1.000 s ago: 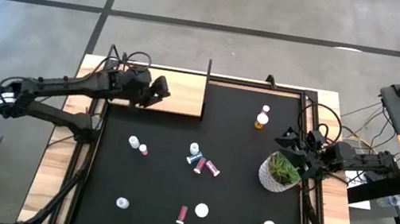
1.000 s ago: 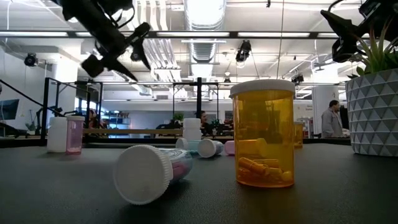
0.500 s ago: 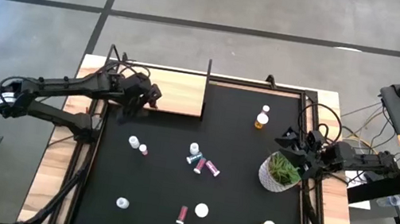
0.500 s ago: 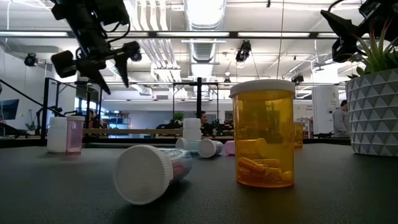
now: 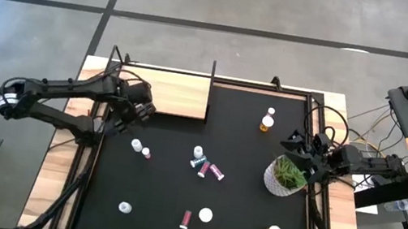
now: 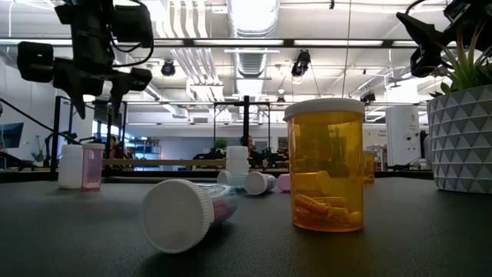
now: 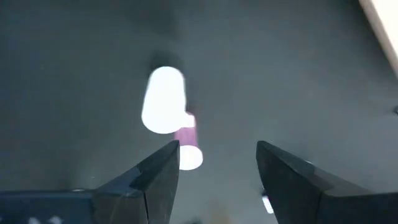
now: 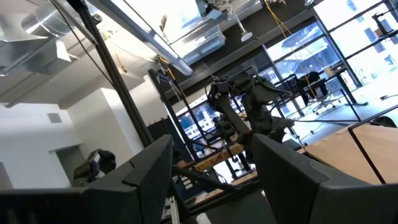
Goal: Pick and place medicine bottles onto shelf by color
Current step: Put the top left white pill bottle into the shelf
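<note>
left arm lining up over the white and pink pair

while the right gripper [image 5: 295,139] waits by the potted plant [image 5: 285,177] at the table's right edge, jaws apart and empty, the left gripper [image 5: 138,112] hovers just off the shelf [image 5: 182,95], near the black mat's [image 5: 239,202] left side. its fingers [image 7: 158,177] stand partly open with nothing between them. in the left wrist view they frame a white bottle [image 7: 163,99] and a pink bottle [image 7: 186,146] standing side by side below. the step in hand looks like an approach for a pick; the shelf appears bare. next, the arm probably needs to centre over one bottle only, then descend without nudging its neighbour. other bottles lie scattered mid-mat, with an orange bottle [image 5: 266,124] toward the far right.
</note>
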Robot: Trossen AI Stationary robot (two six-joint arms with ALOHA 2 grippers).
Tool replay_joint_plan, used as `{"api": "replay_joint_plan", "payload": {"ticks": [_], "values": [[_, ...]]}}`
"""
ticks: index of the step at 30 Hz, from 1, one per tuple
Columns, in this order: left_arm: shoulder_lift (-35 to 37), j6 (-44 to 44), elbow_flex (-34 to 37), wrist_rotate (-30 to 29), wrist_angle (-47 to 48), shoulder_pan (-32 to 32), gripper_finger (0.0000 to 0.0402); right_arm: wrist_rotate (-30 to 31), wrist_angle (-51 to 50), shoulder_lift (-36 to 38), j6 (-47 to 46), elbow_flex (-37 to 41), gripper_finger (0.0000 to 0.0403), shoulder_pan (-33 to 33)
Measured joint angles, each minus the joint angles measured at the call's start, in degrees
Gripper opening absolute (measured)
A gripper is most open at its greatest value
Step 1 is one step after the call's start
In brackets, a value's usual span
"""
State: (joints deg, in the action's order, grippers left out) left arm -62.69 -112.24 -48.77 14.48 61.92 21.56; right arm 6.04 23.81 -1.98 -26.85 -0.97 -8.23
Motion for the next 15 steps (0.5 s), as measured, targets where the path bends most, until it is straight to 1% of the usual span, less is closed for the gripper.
{"api": "replay_joint_plan", "payload": {"ticks": [3, 10, 15], "values": [[-2.54, -0.03, 0.0, 2.87, 0.98, -0.03, 0.0196, 0.0, -0.01, 0.0, 0.0, 0.01, 0.0212, 0.0], [-9.24, 0.2, 0.0, 5.92, 1.13, -1.82, 0.0196, 0.0, -0.02, 0.0, 0.0, 0.0, 0.0212, 0.0], [-11.51, 0.53, -0.31, 6.1, 1.06, -3.25, 0.0196, 0.0, 0.0, 0.0, 0.0, 0.02, 0.0212, 0.0]]}}
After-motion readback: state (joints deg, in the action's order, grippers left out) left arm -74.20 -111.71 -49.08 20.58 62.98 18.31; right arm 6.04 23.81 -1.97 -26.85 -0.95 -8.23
